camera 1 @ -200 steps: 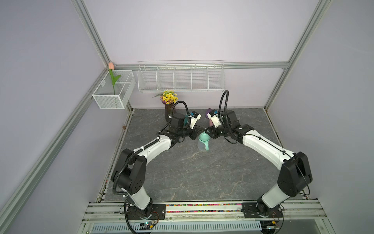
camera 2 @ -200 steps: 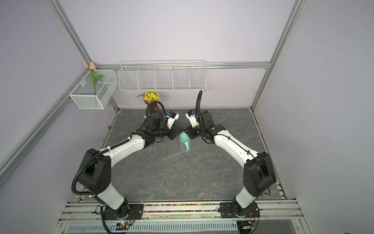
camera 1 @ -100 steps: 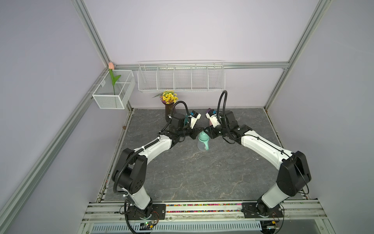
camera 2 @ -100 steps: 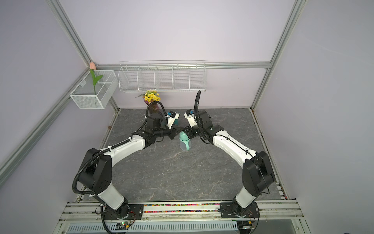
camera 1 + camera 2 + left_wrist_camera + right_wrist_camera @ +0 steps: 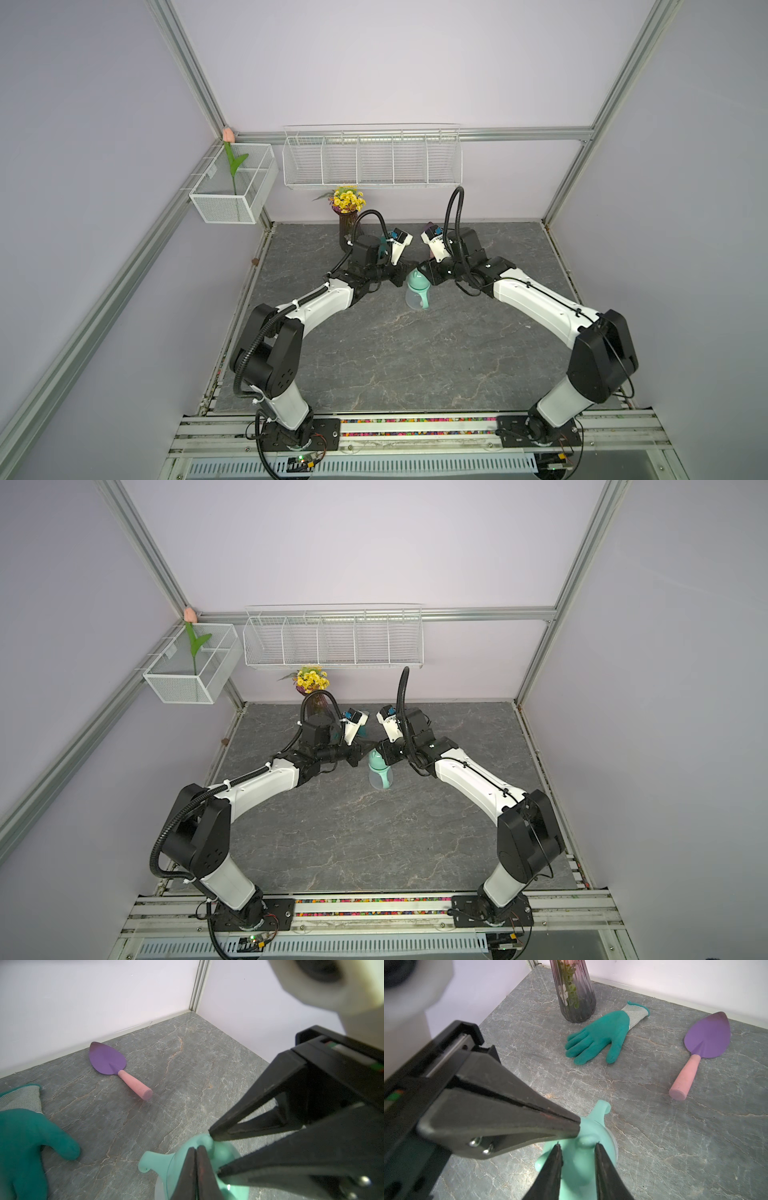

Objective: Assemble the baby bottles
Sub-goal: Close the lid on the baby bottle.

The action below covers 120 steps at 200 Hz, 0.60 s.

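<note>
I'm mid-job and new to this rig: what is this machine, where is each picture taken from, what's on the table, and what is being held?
A white robot left arm and right arm work over a grey table. Two pictures look down from overhead; two come from cameras on the wrists. A baby bottle stands upright mid-table; farther back are a teal glove, a purple trowel and a flower vase. The right gripper appears to pinch the bottle's mint cap; the left gripper, shut and empty, has its tip against it.

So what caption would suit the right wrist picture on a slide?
Right gripper pinches the mint bottle cap, shut left gripper touching it; glove, trowel and vase behind.
</note>
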Each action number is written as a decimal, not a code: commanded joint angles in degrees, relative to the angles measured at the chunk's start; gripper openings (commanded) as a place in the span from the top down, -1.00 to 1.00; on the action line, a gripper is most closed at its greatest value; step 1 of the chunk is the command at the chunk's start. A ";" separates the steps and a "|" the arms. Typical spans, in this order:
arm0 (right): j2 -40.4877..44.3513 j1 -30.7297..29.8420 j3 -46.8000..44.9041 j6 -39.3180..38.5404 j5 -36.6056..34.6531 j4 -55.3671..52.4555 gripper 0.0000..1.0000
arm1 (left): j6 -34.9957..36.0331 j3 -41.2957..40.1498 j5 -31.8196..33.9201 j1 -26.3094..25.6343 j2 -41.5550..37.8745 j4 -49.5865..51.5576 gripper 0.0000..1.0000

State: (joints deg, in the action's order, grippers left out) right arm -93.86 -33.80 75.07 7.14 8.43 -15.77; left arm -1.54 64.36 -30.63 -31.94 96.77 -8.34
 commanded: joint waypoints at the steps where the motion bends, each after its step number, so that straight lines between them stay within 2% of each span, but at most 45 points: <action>1: -2.64 -0.47 -3.11 -0.21 -3.22 -6.88 0.39 | -0.52 -2.31 1.02 -1.27 2.55 6.67 0.87; 31: -2.59 -0.47 -1.81 -0.59 -3.22 -6.03 0.29 | -1.15 -0.38 4.29 -1.19 2.36 7.48 0.83; 68: -3.33 -0.35 2.00 -1.99 -3.24 -6.10 0.22 | -1.04 4.07 7.99 -0.98 2.55 9.96 0.61; 120: -3.79 -0.08 5.26 -3.18 -2.82 -6.01 0.09 | -1.80 7.01 10.32 -0.38 2.91 10.45 0.51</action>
State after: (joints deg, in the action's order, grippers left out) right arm -96.49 -33.91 79.22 5.54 6.81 -18.39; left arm -2.61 69.34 -21.76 -32.21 98.61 -0.47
